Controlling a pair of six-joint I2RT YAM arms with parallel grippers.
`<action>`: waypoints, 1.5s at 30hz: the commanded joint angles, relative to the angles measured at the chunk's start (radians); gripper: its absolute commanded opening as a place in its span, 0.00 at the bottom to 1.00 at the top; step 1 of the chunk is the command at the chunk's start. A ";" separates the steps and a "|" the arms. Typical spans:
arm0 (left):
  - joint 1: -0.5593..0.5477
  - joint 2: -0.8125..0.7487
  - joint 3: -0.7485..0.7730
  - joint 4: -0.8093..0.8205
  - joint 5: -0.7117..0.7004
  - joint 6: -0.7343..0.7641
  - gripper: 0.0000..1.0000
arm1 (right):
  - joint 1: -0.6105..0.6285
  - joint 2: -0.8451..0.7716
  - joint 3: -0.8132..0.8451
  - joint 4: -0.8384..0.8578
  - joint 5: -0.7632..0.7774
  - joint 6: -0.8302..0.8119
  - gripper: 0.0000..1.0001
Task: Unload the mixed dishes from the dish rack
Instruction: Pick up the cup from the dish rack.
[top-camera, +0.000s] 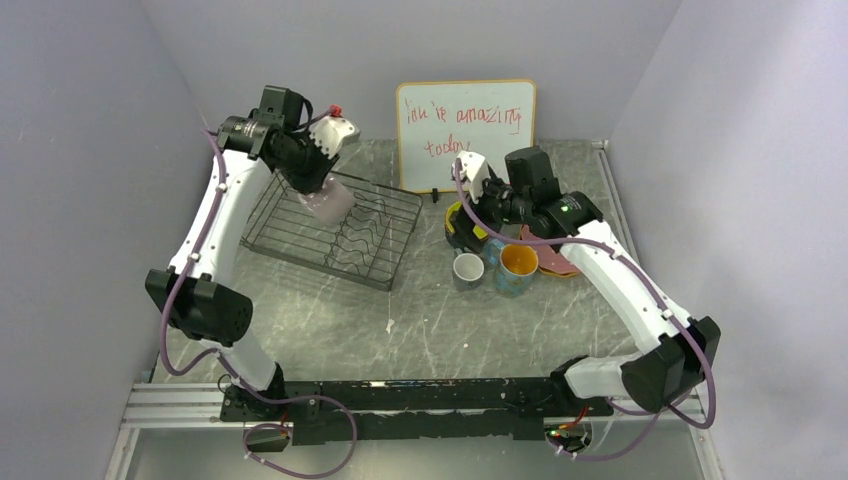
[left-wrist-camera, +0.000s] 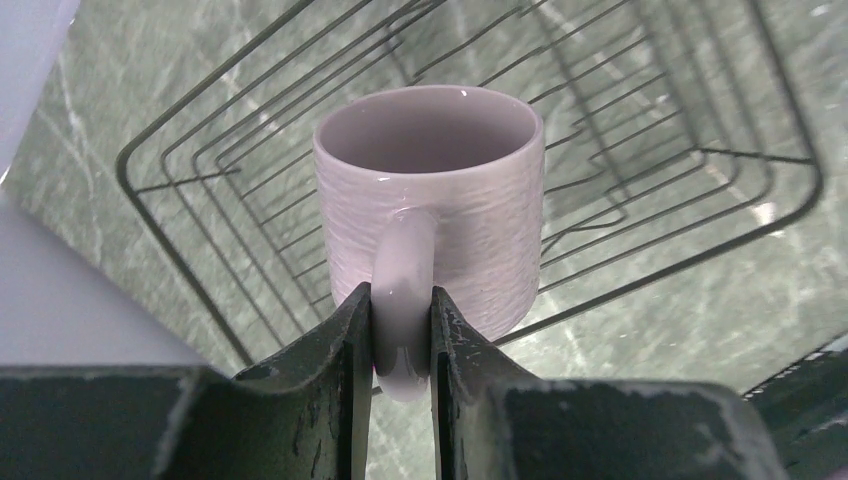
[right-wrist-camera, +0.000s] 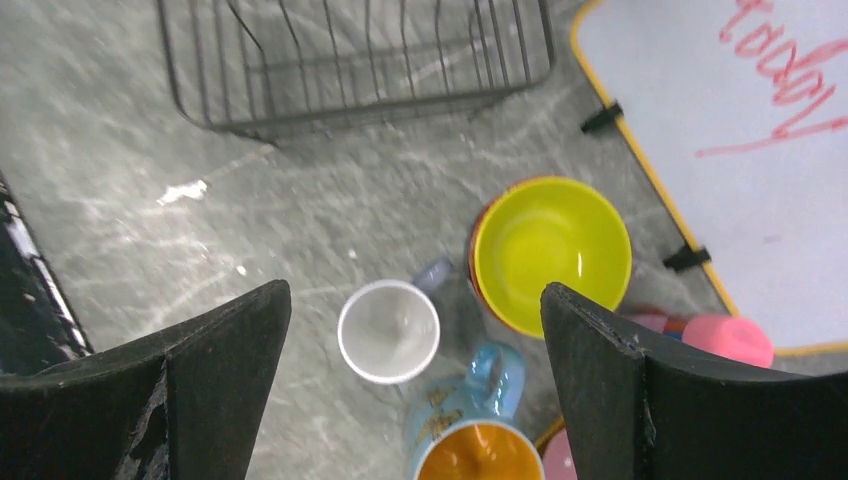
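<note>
My left gripper (left-wrist-camera: 402, 330) is shut on the handle of the lilac mug (left-wrist-camera: 430, 190) and holds it tipped above the black wire dish rack (left-wrist-camera: 690, 200). The top view shows the mug (top-camera: 330, 200) hanging over the rack's (top-camera: 300, 235) middle, held by my left gripper (top-camera: 318, 180). My right gripper (right-wrist-camera: 415, 330) is open and empty above the small grey cup (right-wrist-camera: 388, 331), the blue mug with orange inside (right-wrist-camera: 470, 440) and the yellow bowl (right-wrist-camera: 552, 250). In the top view these dishes, the grey cup (top-camera: 467, 270), blue mug (top-camera: 517, 266) and pink plate (top-camera: 553, 258), sit right of the rack.
A white board with red writing (top-camera: 465, 130) stands at the back. A small pink bottle (right-wrist-camera: 730, 338) lies by its foot. The rack corner (right-wrist-camera: 350, 60) shows at the top of the right wrist view. Grey walls close in on both sides.
</note>
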 joint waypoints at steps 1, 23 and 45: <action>-0.030 -0.082 0.055 0.074 0.173 -0.073 0.03 | -0.014 -0.042 0.076 0.089 -0.192 0.071 0.99; -0.184 -0.249 -0.181 0.341 0.634 -0.318 0.03 | -0.019 0.010 0.168 0.020 -0.566 -0.031 0.98; -0.244 -0.269 -0.273 0.431 0.771 -0.407 0.02 | -0.025 0.142 0.147 -0.163 -0.782 -0.149 0.78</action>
